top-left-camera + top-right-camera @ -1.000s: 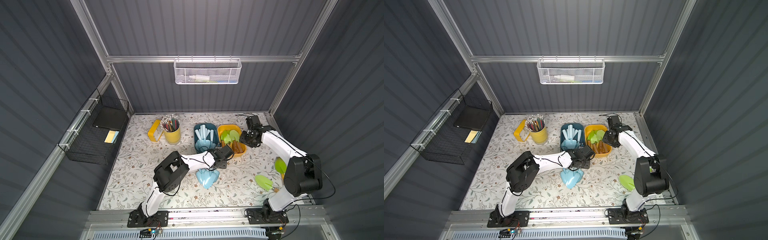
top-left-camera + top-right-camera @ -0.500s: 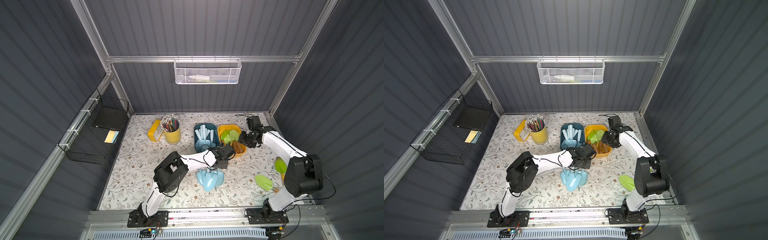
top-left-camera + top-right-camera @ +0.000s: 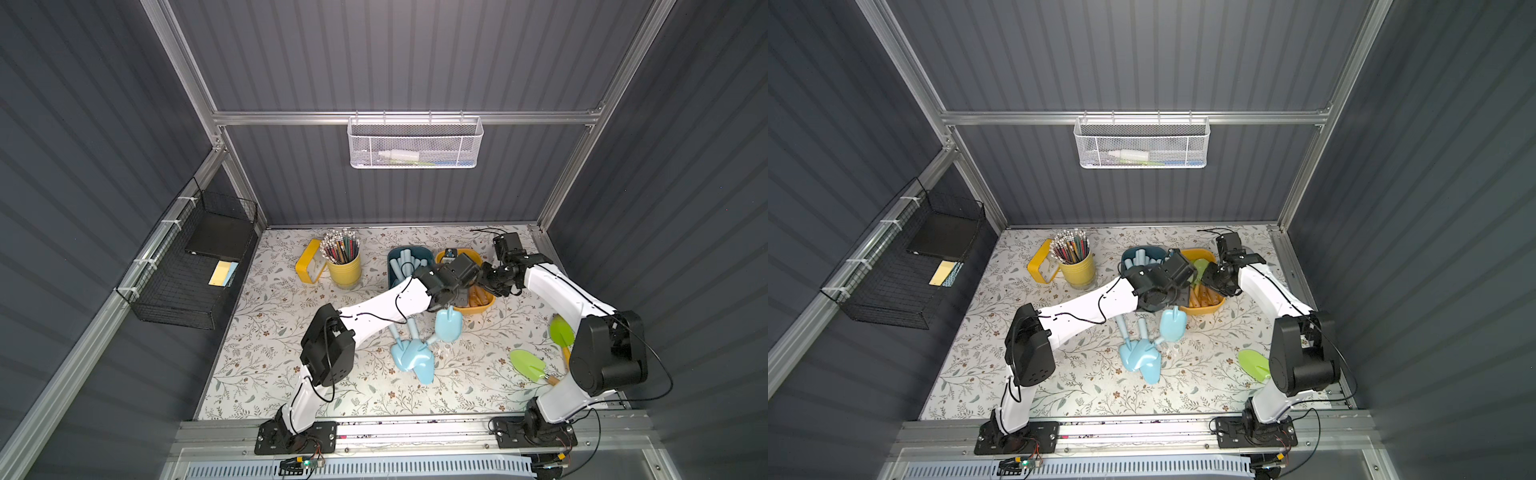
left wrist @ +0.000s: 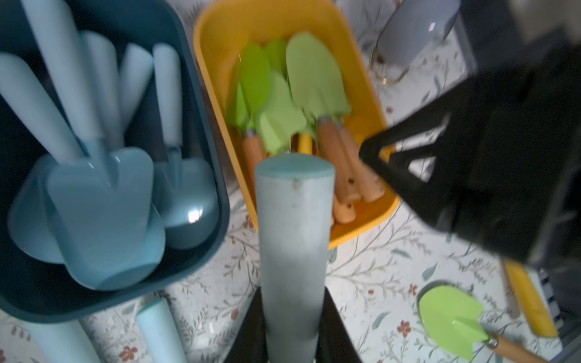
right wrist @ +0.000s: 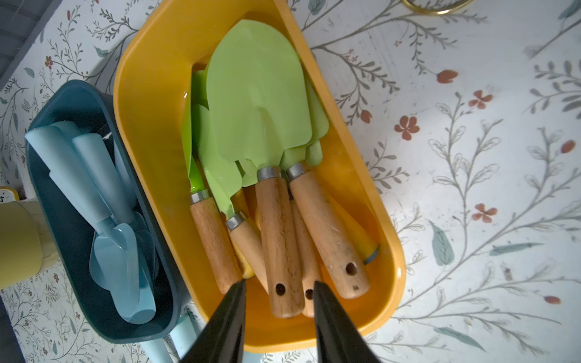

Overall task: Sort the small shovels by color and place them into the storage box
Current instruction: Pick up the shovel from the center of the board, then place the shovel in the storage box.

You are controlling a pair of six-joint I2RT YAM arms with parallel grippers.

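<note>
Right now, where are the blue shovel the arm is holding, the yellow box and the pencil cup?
held blue shovel [image 4: 294,239]: left wrist view, on the middle of its handle.
yellow box [image 5: 147,132]: right wrist view, on its bare inner wall.
pencil cup [image 3: 345,272]: in a top view, on its yellow side.

In both top views the left arm covers much of the blue box and the yellow box, and its wrist hides the left tool there. In the left wrist view the held shovel loses its blade to the picture's edge, and the right arm is a blur. The white basket holds things too small to name.
</note>
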